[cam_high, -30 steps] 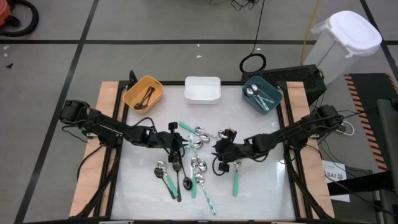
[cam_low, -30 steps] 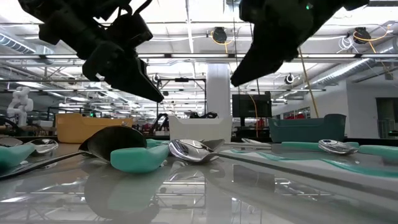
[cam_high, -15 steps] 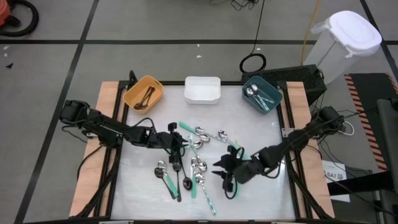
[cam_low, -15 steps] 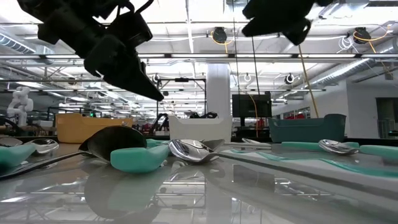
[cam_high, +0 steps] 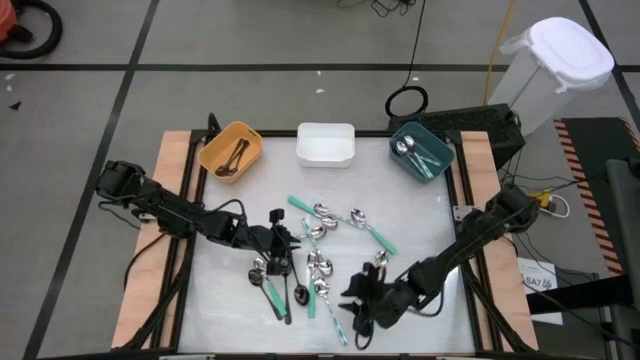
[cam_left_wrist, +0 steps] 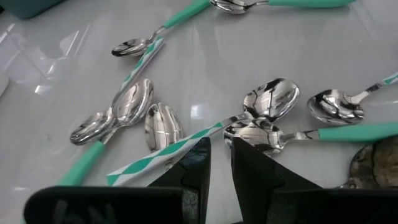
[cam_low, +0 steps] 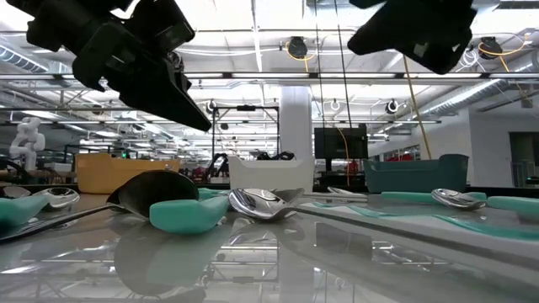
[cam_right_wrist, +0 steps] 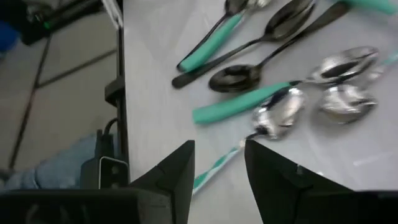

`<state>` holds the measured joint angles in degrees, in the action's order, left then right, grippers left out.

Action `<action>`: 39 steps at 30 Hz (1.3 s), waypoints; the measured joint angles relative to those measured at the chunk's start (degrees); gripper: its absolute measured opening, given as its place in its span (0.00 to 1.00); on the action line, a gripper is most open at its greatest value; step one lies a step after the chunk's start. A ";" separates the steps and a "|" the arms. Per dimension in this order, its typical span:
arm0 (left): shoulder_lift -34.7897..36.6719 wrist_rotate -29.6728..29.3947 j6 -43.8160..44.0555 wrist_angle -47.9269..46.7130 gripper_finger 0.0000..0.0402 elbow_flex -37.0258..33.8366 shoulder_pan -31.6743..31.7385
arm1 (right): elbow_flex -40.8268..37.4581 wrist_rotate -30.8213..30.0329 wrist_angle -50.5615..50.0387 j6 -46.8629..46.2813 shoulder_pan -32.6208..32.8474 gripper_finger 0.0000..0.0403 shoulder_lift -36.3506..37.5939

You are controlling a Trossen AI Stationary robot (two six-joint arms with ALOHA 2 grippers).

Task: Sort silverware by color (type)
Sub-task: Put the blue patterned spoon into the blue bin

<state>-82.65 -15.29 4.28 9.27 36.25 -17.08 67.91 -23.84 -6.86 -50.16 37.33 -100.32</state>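
Note:
Several small spoons (cam_high: pixel 318 262) lie flat on the white table top, with black, mint-green or green-striped handles. My left gripper (cam_high: pixel 279 250) hovers over the left part of the cluster, above silver bowls (cam_left_wrist: pixel 270 99). Its fingers are open by a narrow gap with nothing between them. My right gripper (cam_high: pixel 360 308) hangs open near the table's near edge, right of a striped-handled spoon (cam_right_wrist: pixel 214 167) and close to a mint-handled one (cam_right_wrist: pixel 242 102) and black ones (cam_right_wrist: pixel 249 71). In the low view both grippers (cam_low: pixel 143 59) (cam_low: pixel 413 29) stand above the table.
Three bins stand along the far edge: an orange one (cam_high: pixel 231 148) holding dark spoons, a white one (cam_high: pixel 325 144), and a teal one (cam_high: pixel 420 150) holding mint-handled spoons. Bare white table shows at the near left and at the right side. Wooden rails flank the table.
My right gripper has travelled from the middle of the table toward the near edge, past the spoons' right side. My left gripper has shifted a little toward the near edge over the cluster.

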 joint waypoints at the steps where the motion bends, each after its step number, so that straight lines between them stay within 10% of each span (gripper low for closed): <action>1: 0.00 -0.02 0.44 0.01 0.17 0.00 -0.16 | 2.32 0.07 -1.77 0.08 0.01 0.33 -1.50; 12: 0.00 -0.04 1.50 -0.19 0.17 0.00 -2.55 | 26.75 3.22 -31.34 -8.56 -0.07 0.33 -17.89; 39: 0.00 -0.04 0.45 -0.54 0.17 0.00 -2.60 | 30.35 5.76 -30.13 -8.73 -2.83 0.28 -27.03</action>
<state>-82.65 -15.33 4.73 8.73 36.25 -19.68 98.26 -18.09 -36.99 -58.89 34.50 -127.35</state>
